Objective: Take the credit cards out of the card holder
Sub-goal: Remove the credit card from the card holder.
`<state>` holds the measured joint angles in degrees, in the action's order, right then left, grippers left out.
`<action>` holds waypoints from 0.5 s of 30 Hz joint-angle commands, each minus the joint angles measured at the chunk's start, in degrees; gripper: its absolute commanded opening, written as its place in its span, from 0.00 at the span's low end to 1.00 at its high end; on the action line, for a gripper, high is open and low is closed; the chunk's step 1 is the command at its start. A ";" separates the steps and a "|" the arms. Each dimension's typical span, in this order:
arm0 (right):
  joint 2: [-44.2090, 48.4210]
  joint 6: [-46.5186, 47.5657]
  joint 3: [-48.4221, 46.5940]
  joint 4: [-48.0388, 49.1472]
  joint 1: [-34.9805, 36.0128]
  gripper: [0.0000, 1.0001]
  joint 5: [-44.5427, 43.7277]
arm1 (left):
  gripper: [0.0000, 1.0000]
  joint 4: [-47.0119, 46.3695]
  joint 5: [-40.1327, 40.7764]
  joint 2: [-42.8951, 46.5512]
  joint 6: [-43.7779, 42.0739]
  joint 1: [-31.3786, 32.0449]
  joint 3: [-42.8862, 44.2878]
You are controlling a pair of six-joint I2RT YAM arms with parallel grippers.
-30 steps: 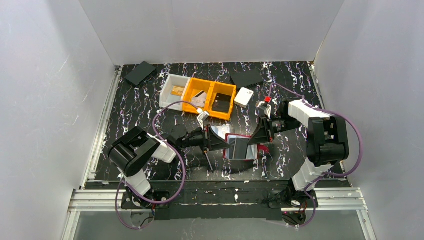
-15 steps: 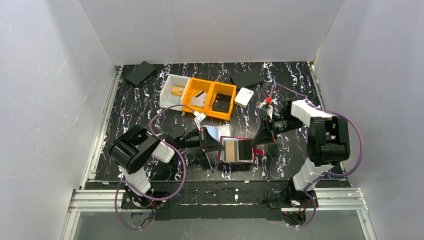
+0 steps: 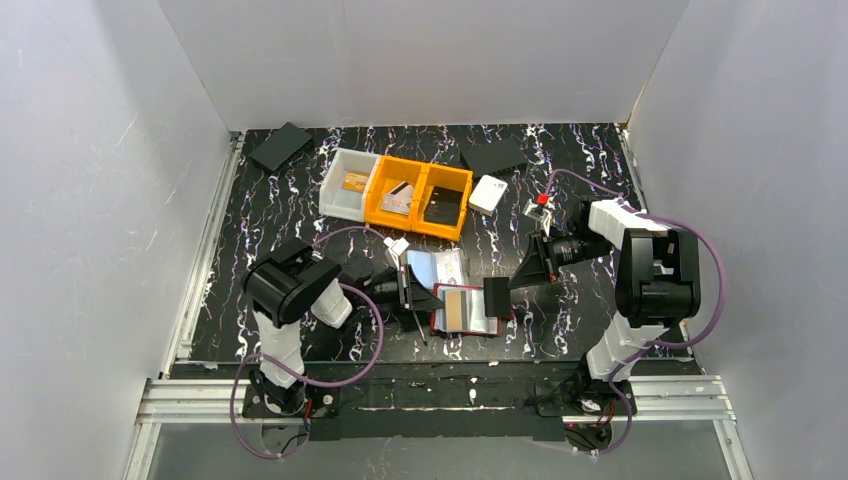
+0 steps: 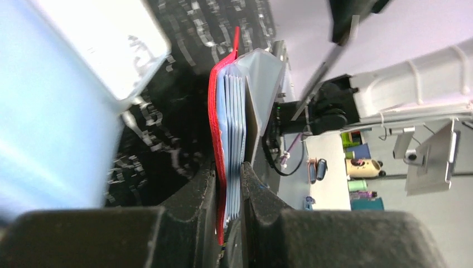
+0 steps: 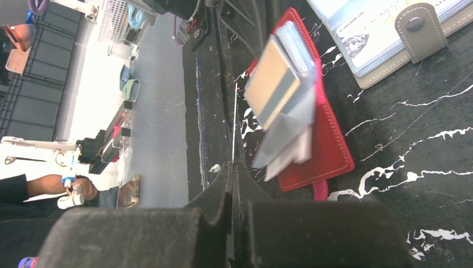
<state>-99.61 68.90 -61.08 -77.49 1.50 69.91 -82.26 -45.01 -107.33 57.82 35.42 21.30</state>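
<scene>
- My left claw [image 4: 227, 181] was almost closed and pinched the red card holder [image 4: 215, 111] and its clear sleeves [image 4: 234, 128] at their edge.
- My right claw [image 5: 232, 170] was fully closed on one thin dark card [image 3: 496, 293], just beside the right end of the holder.
- A tan card with a grey stripe [image 5: 276, 84] sat in a sleeve.
- The holder lay near the front edge of the desk [image 3: 270, 220], and the orange bins [image 3: 430, 195] stood well behind it.
- Both my arms were low and bent, with the claws facing each other.

Robotics lab bench: white enclosure walls [image 3: 420, 60], aluminium rail frame [image 3: 200, 395], black marbled tabletop [image 3: 270, 230]
</scene>
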 commanded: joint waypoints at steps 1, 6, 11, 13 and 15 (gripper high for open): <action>-0.26 0.33 -1.54 -0.38 -0.62 0.01 0.78 | 0.00 -0.88 4.52 -2.98 0.83 0.97 0.89; -0.96 1.02 -1.62 -1.09 -0.62 0.01 0.74 | 0.12 0.60 11.41 -1.59 1.09 1.84 -0.73; -1.52 1.94 -1.85 -1.88 -0.62 0.01 0.65 | 0.37 8.10 18.08 9.86 -0.61 1.88 -4.67; -1.75 2.63 -1.92 -2.49 -0.62 0.01 0.62 | 0.46 15.32 20.93 17.21 -3.45 2.02 -5.79; -1.90 3.36 -1.94 -3.07 -0.62 0.01 0.66 | 0.53 23.69 23.34 25.52 -7.89 2.27 -6.40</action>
<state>-101.14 69.76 -61.08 -78.06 1.13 69.80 -71.05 -28.91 -96.09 57.45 37.26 15.88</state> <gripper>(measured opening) 0.030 0.480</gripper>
